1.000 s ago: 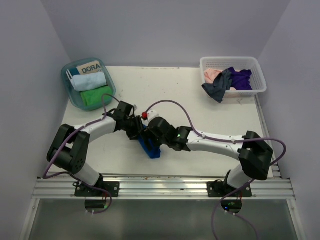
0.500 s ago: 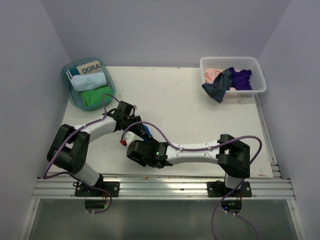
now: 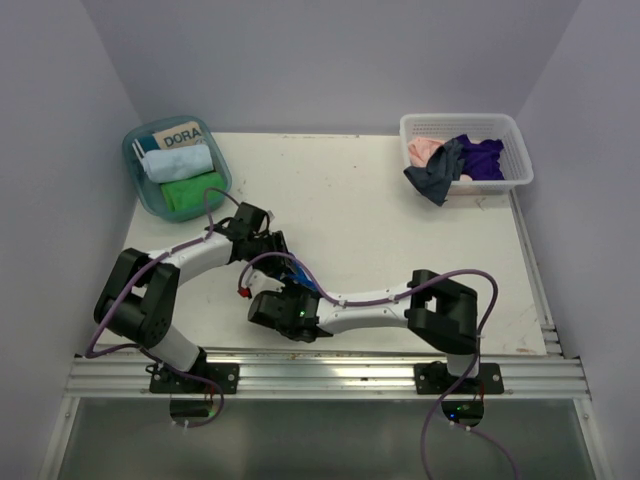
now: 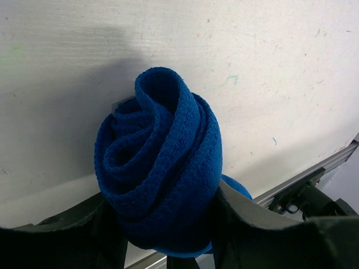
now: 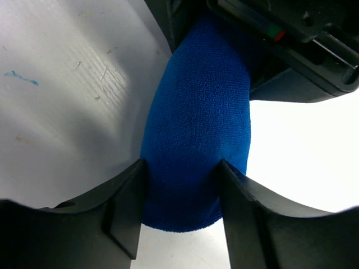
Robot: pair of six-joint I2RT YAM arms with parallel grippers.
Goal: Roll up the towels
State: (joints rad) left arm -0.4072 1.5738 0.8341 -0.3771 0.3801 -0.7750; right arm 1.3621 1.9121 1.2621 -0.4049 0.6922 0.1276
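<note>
Overhead, on the white table [image 3: 400,250], a white basket [image 3: 460,117] of loose towels [image 3: 450,165] sits well beyond the right gripper [image 5: 179,179], and a teal tub [image 3: 128,150] of rolled towels [image 3: 180,165] lies beyond the left gripper [image 4: 162,218]. Both clamp one royal blue towel [image 4: 162,162], rolled tight. Its spiral end is wedged between the left fingers and its flank is pinched by the right.

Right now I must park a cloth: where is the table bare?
Bare: the table between teal bin and white basket, and its right side in front of the basket. Crowded: front left, where left pincer and right pincer grip the royal blue towel.
</note>
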